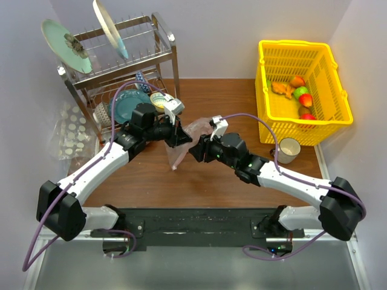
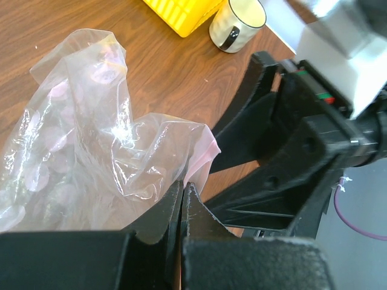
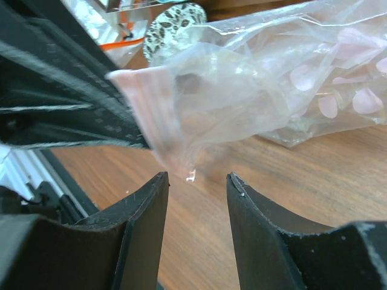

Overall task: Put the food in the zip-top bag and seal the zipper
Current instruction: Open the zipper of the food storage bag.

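At the far left a clear bag of white discs [image 1: 71,132] lies beside the dish rack [image 1: 166,45], and neither belongs to this job. Next comes the left gripper [image 1: 179,138]; in its wrist view the jaws are pressed fully together on an edge of the zip-top bag [image 2: 91,139], which hangs crumpled and lifted over the middle of the worktop [image 1: 151,181]. The pink zipper [image 3: 145,103] runs along the bag's mouth beside that pinch. Just to the right, the right gripper [image 1: 195,150] faces the bag nose to nose with the left one. Its jaws stand partway apart with nothing between them, and the pink corner of the mouth hangs just beyond the gap, not yet inside it. Further right a mug [image 1: 288,150] sits near the yellow basket [image 1: 294,43], and the food [image 1: 296,90] is all in that basket, well apart from the bag. The step in hand looks like the opening of the bag: one side of the mouth is held and the other waits to be taken. The next move likely calls for the right jaws to slip over the free lip only, catching a single layer, and then draw away from the left so the mouth gapes. Catching both layers, or tugging the film out of the left pinch, would leave the bag closed.
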`<state>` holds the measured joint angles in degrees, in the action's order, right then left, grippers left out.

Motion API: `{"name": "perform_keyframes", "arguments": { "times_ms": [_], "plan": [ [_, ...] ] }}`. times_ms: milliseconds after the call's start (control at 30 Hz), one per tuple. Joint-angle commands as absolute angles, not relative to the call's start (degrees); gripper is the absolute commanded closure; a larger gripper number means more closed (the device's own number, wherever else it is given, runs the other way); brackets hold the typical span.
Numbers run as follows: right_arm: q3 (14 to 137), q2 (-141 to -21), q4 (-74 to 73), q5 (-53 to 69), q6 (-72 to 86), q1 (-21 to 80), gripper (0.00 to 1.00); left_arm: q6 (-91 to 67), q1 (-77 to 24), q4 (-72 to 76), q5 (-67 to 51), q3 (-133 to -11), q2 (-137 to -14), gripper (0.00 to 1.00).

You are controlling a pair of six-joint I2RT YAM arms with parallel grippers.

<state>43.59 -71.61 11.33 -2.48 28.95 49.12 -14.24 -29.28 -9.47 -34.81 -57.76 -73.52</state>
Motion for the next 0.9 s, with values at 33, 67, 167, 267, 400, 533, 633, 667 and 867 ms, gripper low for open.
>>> {"name": "perform_keyframes", "arguments": {
  "times_ms": [33, 67, 167, 267, 400, 533, 633, 667, 867],
  "plan": [
    [45.3, -72.5, 14.9, -7.0, 29.3, 49.7, 0.53, -14.9, -28.9, -7.5, -36.6, -59.9, -73.4, 1.0],
    [45.3, -72.5, 14.9, -7.4, 29.4, 49.7, 0.53, -14.9, -28.9, -7.4, -36.7, -59.9, -73.5, 1.0],
    [45.4, -72.6, 15.0, -8.3, 29.6, 49.7, 0.53, -15.1, -28.9, -7.3, -37.2, -59.9, -73.5, 1.0],
    [45.6, -72.8, 15.6, -7.6, 29.7, 50.0, 0.53, -15.2, -28.9, -7.4, -37.8, -60.0, -74.2, 1.0],
    [45.7, -73.0, 16.2, -7.7, 29.6, 50.2, 0.51, -15.4, -28.9, -7.5, -38.6, -60.2, -75.1, 1.0],
    [45.9, -73.1, 16.3, -8.6, 30.1, 50.4, 0.51, -15.6, -28.9, -7.5, -39.5, -60.3, -75.4, 1.0],
    [46.0, -73.1, 16.9, -9.0, 30.1, 50.4, 0.51, -15.6, -28.9, -7.5, -39.4, -60.3, -75.4, 1.0],
    [46.1, -73.1, 17.0, -9.1, 30.0, 50.4, 0.51, -15.6, -28.9, -7.4, -39.4, -60.3, -75.3, 1.0],
    [45.6, -72.8, 17.0, -9.8, 30.1, 50.5, 0.51, -15.6, -28.9, -7.5, -38.9, -60.4, -75.2, 1.0]
  ]
}}
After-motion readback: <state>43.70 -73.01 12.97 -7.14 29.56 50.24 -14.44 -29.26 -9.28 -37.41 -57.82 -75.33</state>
